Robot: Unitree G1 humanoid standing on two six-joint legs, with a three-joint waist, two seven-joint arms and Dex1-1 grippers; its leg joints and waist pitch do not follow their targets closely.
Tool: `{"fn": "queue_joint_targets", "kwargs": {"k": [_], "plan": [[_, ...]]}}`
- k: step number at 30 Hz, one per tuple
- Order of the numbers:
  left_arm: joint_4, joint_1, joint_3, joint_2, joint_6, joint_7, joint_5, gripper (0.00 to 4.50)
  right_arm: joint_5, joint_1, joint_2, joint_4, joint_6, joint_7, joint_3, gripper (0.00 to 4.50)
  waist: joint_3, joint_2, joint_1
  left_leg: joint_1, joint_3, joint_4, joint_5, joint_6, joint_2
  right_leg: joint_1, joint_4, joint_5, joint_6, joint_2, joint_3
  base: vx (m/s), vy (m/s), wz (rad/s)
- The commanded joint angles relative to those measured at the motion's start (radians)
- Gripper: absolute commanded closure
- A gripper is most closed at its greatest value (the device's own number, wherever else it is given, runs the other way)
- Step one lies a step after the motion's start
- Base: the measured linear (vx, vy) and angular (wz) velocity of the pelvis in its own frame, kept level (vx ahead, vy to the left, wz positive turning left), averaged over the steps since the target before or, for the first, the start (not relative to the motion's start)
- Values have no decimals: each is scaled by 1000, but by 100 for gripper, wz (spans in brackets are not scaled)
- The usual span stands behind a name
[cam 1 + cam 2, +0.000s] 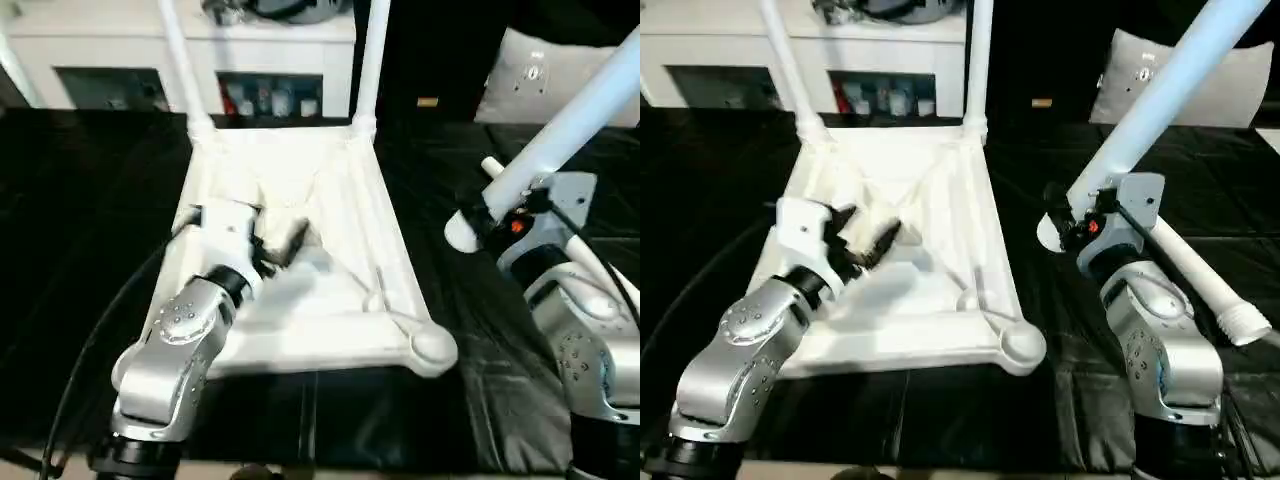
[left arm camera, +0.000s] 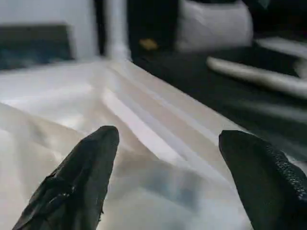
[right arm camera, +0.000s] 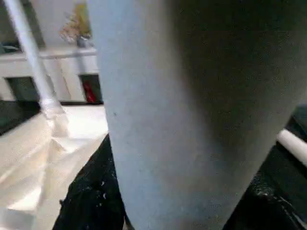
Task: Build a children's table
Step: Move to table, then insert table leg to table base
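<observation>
The children's table lies upside down on the black worktable, its ribbed white underside (image 1: 330, 345) facing up. Two white legs (image 1: 178, 60) (image 1: 375, 60) stand in the far corner sockets. The near right socket (image 1: 432, 347) holds no leg. My left gripper (image 1: 868, 232) hovers open over the ribbed underside (image 2: 144, 120), with nothing between its fingers (image 2: 81, 172). To the right of the top, my right gripper (image 1: 1080, 222) is shut on a third leg (image 1: 1160, 90), tilted up and to the right. Its narrow end sits beside the top's right edge. In the right wrist view this leg (image 3: 192, 96) sits between the black fingers (image 3: 91, 191).
Another white leg (image 1: 1200, 275) lies on the black cover behind my right arm. A white shelf unit (image 1: 100, 50) stands along the back and a grey cushion (image 1: 540, 75) at the back right. A black cable (image 1: 100, 340) runs beside my left forearm.
</observation>
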Motion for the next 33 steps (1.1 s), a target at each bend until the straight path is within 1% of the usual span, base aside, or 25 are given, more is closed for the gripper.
{"fn": "queue_joint_targets", "kwargs": {"k": [1,3,4,5,6,8,9,10,11,13,14,15,16,17,19,20,22,23,25,26,28,29,30,32,33], "plan": [[-22,-16,-23,28,42,-50,-11,67,25,-18,-16,3,25,31,5,258,-39,-11,-1,25,-26,-101,-234,8,81,30,-95,-213,-210,-74,46,-84,-22,1],[-18,-30,-38,56,66,-95,-24,67,26,-22,-28,18,42,51,11,258,-35,-11,-1,20,-19,-107,-238,-8,83,23,-100,-240,-190,-72,46,-72,-20,-1],[-13,-39,-47,68,73,-123,-31,67,20,-23,-35,33,34,61,15,258,-35,-10,0,21,-18,-107,-245,-14,82,21,-101,-252,-187,-72,45,-57,-14,-1],[-7,-52,-59,80,73,-156,-38,67,13,-27,-42,50,30,67,17,258,-34,-15,0,22,-17,-108,-260,-22,82,17,-105,-278,-183,-74,46,0,0,0],[-2,-67,-76,93,76,-193,-45,67,9,-32,-50,68,29,72,16,258,-35,-13,3,23,-17,-110,-259,-27,82,13,-106,-286,-180,-75,47,0,0,0],[3,-97,-120,126,91,-265,-52,67,1,-39,-62,98,18,80,15,258,-36,-13,4,19,-16,-112,-240,-28,82,13,-102,-247,-184,-72,46,0,0,0],[3,-102,-127,131,93,-277,-52,67,0,-40,-64,103,16,81,15,258,-35,-19,6,19,-14,-113,-241,-24,83,12,-100,-240,-186,-72,46,0,0,0],[10,-120,-157,148,84,-316,-42,67,-4,-41,-68,111,3,89,17,258,-35,-19,5,18,-12,-113,-240,-22,82,13,-101,-236,-188,-73,47,0,0,0],[19,-138,-184,162,73,-357,-34,67,-3,-43,-69,116,0,96,16,258,-39,-21,7,18,-11,-112,-222,-15,82,13,-101,-219,-186,-74,47,0,0,0],[47,-175,-217,175,71,-425,-36,67,9,-45,-66,111,3,107,16,258,-44,-16,8,13,-7,-110,-157,0,81,16,-93,-124,-196,-71,47,0,0,0],[47,-175,-217,175,71,-425,-36,67,9,-45,-66,111,3,107,16,258,-45,-19,8,12,-5,-108,-126,12,80,18,-88,-68,-207,-69,47,0,0,0],[76,-209,-233,165,75,-466,-45,67,29,-39,-64,87,24,120,16,258,-48,-13,9,9,-4,-105,-85,25,80,21,-84,-6,-222,-71,46,0,0,0],[81,-216,-237,165,74,-473,-47,67,31,-38,-64,84,25,123,17,258,-49,-15,9,9,-3,-102,-72,32,79,20,-82,16,-228,-69,46,0,0,0],[91,-236,-253,164,77,-505,-58,67,32,-31,-67,72,24,129,22,258,-52,-12,11,7,-3,-99,-45,46,79,24,-77,61,-241,-70,45,0,0,0],[90,-246,-284,169,95,-534,-60,67,27,-18,-68,63,15,128,24,258,-51,-17,11,4,-1,-97,-26,63,81,26,-74,95,-260,-72,43,0,0,0],[88,-250,-300,172,104,-543,-57,67,25,-12,-67,59,11,125,24,258,-49,-10,12,6,-1,-98,-35,65,82,23,-77,85,-267,-72,43,0,0,0],[79,-248,-332,178,117,-555,-48,101,26,5,-62,45,11,116,19,258,-46,-8,11,8,-2,-102,-69,61,85,24,-79,45,-271,-71,42,0,0,0],[72,-244,-342,179,133,-556,-49,101,26,12,-60,38,12,112,17,258,-44,-9,10,7,-1,-104,-78,59,86,24,-81,30,-273,-72,43,0,0,0],[59,-235,-360,179,155,-548,-38,115,27,28,-54,20,19,105,16,258,-40,-5,10,10,-1,-107,-109,47,88,22,-86,-22,-271,-72,44,0,0,0],[62,-235,-366,179,154,-548,-27,129,27,32,-53,14,20,102,18,258,-37,-9,9,9,-1,-109,-127,41,88,21,-90,-53,-267,-72,45,0,0,0],[71,-232,-373,175,143,-545,-11,140,27,37,-49,8,23,98,19,258,-36,-8,8,9,-1,-111,-140,35,87,21,-94,-82,-261,-72,45,0,0,0],[85,-233,-373,168,140,-531,3,151,26,40,-45,3,24,94,22,258,-32,-13,6,8,-1,-114,-149,28,88,19,-97,-111,-249,-72,46,0,0,0],[92,-235,-373,166,142,-524,8,161,26,41,-43,0,24,93,23,258,-32,-9,7,9,-1,-114,-155,24,88,18,-96,-125,-244,-73,47,0,0,0],[104,-240,-377,167,139,-515,23,173,15,45,-46,-7,17,101,41,258,-30,-8,6,10,-2,-116,-161,20,88,15,-99,-135,-235,-70,47,0,0,0],[116,-247,-383,170,153,-505,33,183,-14,55,-50,-18,2,105,73,258,-32,-9,6,9,-1,-116,-150,19,87,17,-98,-124,-232,-72,47,0,0,0]]}}
